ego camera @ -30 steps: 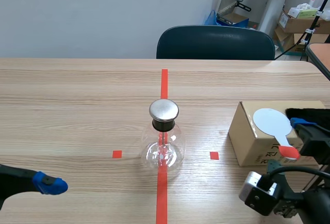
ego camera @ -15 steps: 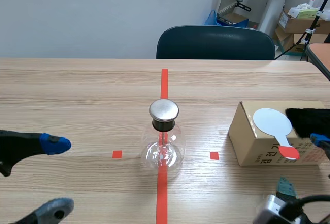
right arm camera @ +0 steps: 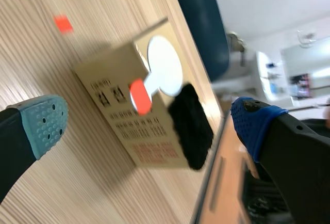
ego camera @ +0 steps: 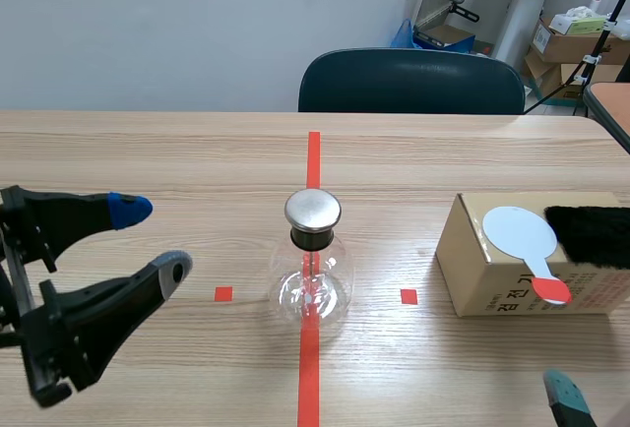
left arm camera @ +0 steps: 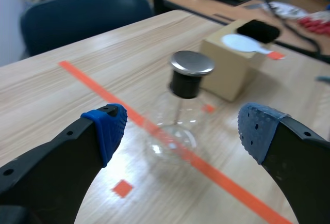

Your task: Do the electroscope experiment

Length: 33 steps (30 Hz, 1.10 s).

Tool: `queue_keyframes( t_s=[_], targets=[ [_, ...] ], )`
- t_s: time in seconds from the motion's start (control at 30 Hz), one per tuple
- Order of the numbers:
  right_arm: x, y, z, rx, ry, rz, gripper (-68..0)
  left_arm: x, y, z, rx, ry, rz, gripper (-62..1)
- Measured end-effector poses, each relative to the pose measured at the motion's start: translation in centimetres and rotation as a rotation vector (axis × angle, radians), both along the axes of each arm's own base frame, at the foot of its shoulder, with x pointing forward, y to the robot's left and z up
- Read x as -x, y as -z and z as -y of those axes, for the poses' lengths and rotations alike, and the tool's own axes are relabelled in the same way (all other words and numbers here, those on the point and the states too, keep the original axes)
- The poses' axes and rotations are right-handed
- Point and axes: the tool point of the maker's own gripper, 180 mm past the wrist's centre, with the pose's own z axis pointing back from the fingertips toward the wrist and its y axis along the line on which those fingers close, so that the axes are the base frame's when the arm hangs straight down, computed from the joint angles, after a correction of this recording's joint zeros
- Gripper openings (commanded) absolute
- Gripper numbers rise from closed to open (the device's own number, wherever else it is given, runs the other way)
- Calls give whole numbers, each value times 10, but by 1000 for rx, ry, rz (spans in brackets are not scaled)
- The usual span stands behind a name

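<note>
The left gripper [ego camera: 153, 240] has moved toward the flask [ego camera: 312, 284], and the right gripper [right arm camera: 148, 123] has sunk back. Both gape wide, holding nothing. The flask stands untouched ahead of the left gripper; the paddle [ego camera: 519, 233] lies on the box [ego camera: 487, 279].

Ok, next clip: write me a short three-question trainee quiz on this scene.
1. True or false: the left end effector is open and holds nothing.
2. The white round disc with orange-red handle lies on: A the brown cardboard box; B the table; C the chair.
3. What stands between the two small orange-red tape squares?
Key: 1 true; 2 A; 3 the clear glass flask with round silver metal cap.
</note>
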Motion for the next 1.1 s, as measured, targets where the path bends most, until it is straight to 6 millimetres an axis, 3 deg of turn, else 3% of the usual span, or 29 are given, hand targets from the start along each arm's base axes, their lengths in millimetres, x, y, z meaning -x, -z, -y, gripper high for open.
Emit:
queue_keyframes(
  t_s=[0.3,0.53,0.67,0.8,1.0,1.1],
  targets=[
    [1,-16,-40,-246,-256,-198,4,-28,-7,-38,-41,-200,43,-144],
    [-3,-34,-61,-366,-339,-241,4,-28,-3,-78,-65,-373,35,-144],
    [-5,-41,-70,-421,-383,-274,4,-24,-4,-91,-120,-420,74,-144],
    [-16,-53,-70,-493,-365,-244,4,-15,-10,-89,-156,-421,93,-144],
    [-17,-53,-82,-510,-404,-269,4,3,-34,-55,-109,-333,114,-144],
    [-13,-51,-86,-523,-414,-284,4,8,-39,-47,-96,-315,112,-144]
  ],
)
